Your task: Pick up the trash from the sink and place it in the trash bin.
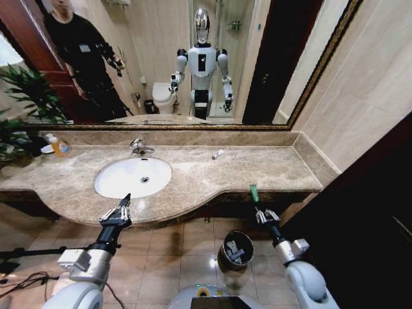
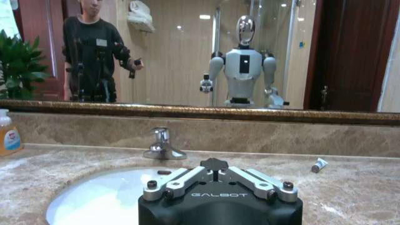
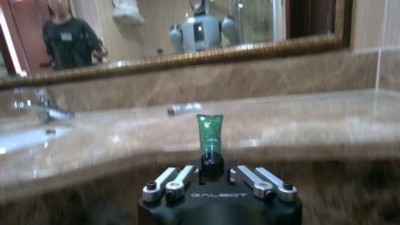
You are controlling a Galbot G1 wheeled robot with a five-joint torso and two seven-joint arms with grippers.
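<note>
Along the wall under the mirror:
Counter: the brown marble countertop (image 1: 257,168) runs edge to edge, with a curved front lip that both my arms sit just in front of.
Sink: the white oval basin (image 1: 122,183) is set toward the counter's left end, tap (image 1: 138,147) at its back edge; the bowl looks bare to me, so I judge its share of the job is done.
Bin: the dark round trash bin (image 1: 222,254) stands on the floor tiles below the counter's front edge, between my arms and nearer the right one; pale bits already lie inside it.
Left gripper: my left gripper (image 1: 118,213) hangs at the front lip by the sink, fingers drawn together on nothing, waiting.
Right gripper: my right gripper (image 1: 263,215) is off the front edge, up and to the right of the bin, pinching the green packet (image 3: 210,136) by its lower end so it stands upright and clear for a drop.
White tube: one small tube (image 1: 217,154) lies near the counter's back edge, right of the tap, well apart from both grippers.
Soap bottle: the orange bottle (image 1: 60,147) stands at the back left corner, not mine to clear.
</note>
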